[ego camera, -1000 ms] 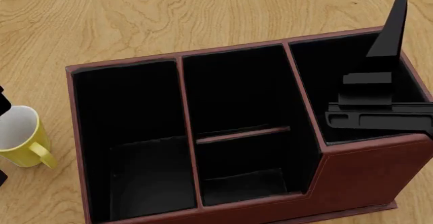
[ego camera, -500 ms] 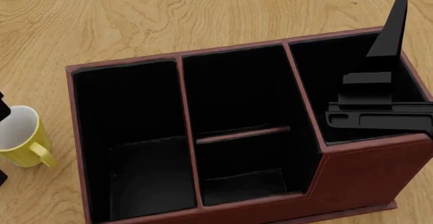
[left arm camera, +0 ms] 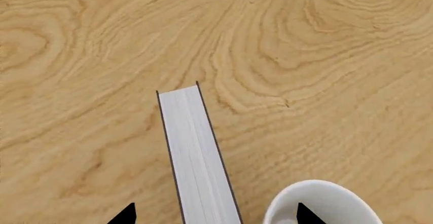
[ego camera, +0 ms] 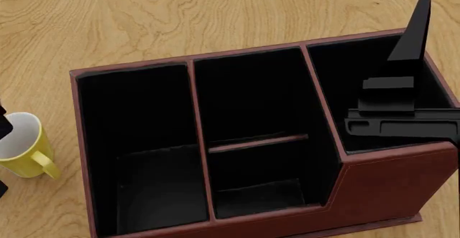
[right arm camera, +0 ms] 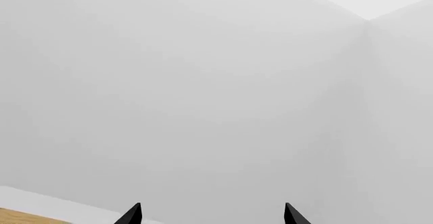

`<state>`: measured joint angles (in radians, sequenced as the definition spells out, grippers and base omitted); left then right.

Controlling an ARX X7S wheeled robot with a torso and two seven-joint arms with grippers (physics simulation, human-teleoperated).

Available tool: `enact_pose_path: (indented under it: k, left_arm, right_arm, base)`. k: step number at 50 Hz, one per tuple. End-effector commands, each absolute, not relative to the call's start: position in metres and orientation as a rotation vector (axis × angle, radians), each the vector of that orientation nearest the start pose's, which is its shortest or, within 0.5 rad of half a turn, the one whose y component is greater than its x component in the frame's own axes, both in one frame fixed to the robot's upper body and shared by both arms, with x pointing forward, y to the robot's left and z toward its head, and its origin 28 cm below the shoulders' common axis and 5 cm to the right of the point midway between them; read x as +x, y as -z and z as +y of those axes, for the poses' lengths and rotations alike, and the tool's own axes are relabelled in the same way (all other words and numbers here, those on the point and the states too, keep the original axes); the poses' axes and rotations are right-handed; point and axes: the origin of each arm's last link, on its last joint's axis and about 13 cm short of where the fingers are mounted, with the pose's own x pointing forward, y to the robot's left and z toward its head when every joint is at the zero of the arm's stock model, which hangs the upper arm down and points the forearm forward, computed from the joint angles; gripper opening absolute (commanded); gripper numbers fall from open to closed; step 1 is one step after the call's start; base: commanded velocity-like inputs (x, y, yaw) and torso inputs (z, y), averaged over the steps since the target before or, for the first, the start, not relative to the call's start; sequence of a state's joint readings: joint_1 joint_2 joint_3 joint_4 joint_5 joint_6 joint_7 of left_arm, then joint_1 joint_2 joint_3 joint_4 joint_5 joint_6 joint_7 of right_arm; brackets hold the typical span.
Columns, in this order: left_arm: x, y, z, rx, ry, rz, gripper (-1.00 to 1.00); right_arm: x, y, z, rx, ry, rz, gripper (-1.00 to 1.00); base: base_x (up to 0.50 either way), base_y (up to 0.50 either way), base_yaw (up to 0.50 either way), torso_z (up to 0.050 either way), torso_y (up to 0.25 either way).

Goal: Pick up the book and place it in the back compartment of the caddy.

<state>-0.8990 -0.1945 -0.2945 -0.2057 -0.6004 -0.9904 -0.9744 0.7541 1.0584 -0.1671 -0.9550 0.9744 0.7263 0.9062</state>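
Little has shifted since earlier; left gripper [left arm camera: 213, 215] open, straddling the book [left arm camera: 196, 158] standing at lower centre beside mug [left arm camera: 325, 203]. Risk: one fingertip clips the mug, tipping the book. Right gripper [right arm camera: 211, 215] open, idle.

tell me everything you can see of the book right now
The book shows only in the left wrist view, seen edge-on: a long band of white page edges between two thin black covers. It stands upright on the wooden table, between the left gripper's spread fingers, which do not touch it. The white-lined mug sits close beside it. The book's lower part is out of frame.
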Motion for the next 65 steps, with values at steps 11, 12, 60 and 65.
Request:
enact_pose_path:
  k: [11, 12, 60, 65]
  left_arm:
    - [0.351, -0.180, 0.278, -0.392, -0.826, 0.424, 1.00]
    - [0.351, -0.179, 0.278, -0.392, -0.826, 0.425, 1.00]
    - [0.346, -0.178, 0.277, -0.384, -0.835, 0.401, -1.00]
    - [0.345, -0.181, 0.278, -0.387, -0.833, 0.393, -1.00]
  right_arm:
    - [0.179, -0.283, -0.159, -0.360, 0.209, -0.604, 1.00]
    - [0.179, -0.283, -0.159, -0.360, 0.209, -0.604, 1.00]
    - [0.180, -0.282, -0.159, -0.363, 0.208, -0.600, 1.00]
    - [0.180, -0.282, -0.158, -0.364, 0.207, -0.600, 1.00]
  base:
    - [0.00, 0.00, 0.00, 0.000, 0.000]
    - [0.00, 0.00, 0.00, 0.000, 0.000]
    - [0.00, 0.00, 0.00, 0.000, 0.000]
    - [0.00, 0.00, 0.00, 0.000, 0.000]
